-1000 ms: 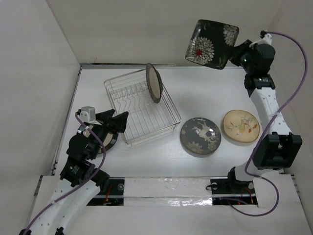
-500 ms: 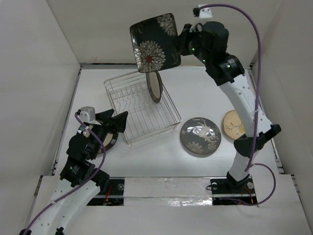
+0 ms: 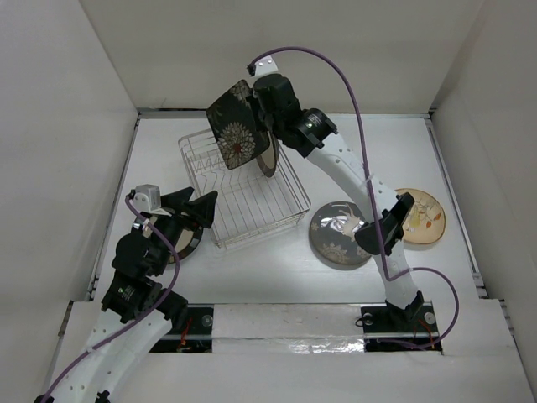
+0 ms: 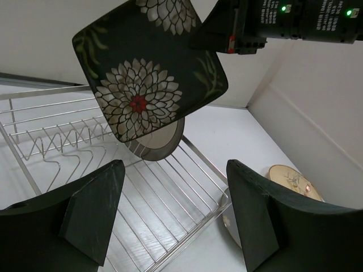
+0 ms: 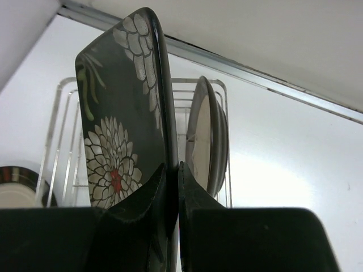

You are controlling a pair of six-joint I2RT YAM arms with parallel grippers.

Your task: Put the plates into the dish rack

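**Item: square plate** (image 3: pixel 237 126), dark with white flowers.
Location: in the air above the far end of the dish rack (image 3: pixel 252 210), touching neither wire nor worktop.
Holder: right pincer (image 5: pixel 172 170), closed narrow on one edge of the plate, one finger on each face.

**Attitude.** It stands on edge, close to upright. The flowered face is turned toward the left arm and the free prongs, and the back faces the round plate (image 3: pixel 268 159) already standing in the rack. The wrist view shows the two roughly parallel and near each other, not touching. The sides are equal, so it has no true long axis. From the left wrist it hangs rotated, with a corner lowest rather than a flat edge.

**Step in hand (judged).** The plate needs seating in the slot next to the racked plate.
- Roll the wrist so that a straight edge leads down.
- Keep the plate's plane in line with the dividers.
- Lower slowly between two prongs, clear of the neighbouring plate.
- Release only once the wires carry the weight, because a corner-first landing may skid or tip.

**Item: left pincer** (image 3: pixel 205 195). Spread wide and holding nothing, raised beside the rack's near-left side and over the striped-rim plate (image 3: pixel 186 242).

**Also on the worktop.** Grey floral plate (image 3: pixel 336 239) and tan plate (image 3: pixel 424 214), both lying flat to the right of the rack.
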